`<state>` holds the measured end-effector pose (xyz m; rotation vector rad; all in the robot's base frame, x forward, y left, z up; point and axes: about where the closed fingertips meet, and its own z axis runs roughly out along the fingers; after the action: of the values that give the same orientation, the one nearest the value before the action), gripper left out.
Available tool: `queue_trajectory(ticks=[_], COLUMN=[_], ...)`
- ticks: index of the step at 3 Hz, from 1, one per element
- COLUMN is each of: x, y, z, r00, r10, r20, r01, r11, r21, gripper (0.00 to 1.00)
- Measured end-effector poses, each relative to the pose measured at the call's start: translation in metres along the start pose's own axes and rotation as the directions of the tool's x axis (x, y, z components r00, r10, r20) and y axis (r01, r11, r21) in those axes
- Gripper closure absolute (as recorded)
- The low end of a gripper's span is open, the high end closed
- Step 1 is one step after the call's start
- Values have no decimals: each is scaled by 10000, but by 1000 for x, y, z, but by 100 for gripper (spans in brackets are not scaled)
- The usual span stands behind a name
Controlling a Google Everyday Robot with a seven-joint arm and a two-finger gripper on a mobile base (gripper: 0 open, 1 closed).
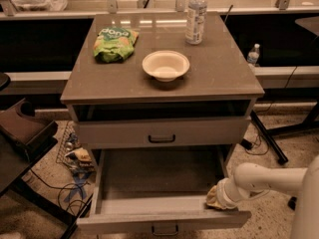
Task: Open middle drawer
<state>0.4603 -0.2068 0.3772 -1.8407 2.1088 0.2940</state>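
Observation:
The middle drawer is the wide, shallow grey drawer pulled far out at the bottom of the cabinet. It has a small black bar handle on its low front and a plain grey inside with nothing in it. My gripper, on a white arm coming in from the right, sits at the drawer's right front corner, against the inner side of the front panel. The taller-fronted grey drawer above, with a larger black handle, is closed.
On the cabinet top are a white bowl, a green snack bag and a water bottle. A dark chair and cables with clutter lie left. Table legs stand right.

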Motion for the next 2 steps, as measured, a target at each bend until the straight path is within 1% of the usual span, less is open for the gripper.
queue_trajectory(ticks=[1,2], x=[-1,-1], y=[-2,18], z=[0,-1], r00=[10000,9998], r10=[-2,133], r20=[0,-161], r01=[2,-135], r11=[10000,9998], r21=[1,-150], gripper=[100,100])
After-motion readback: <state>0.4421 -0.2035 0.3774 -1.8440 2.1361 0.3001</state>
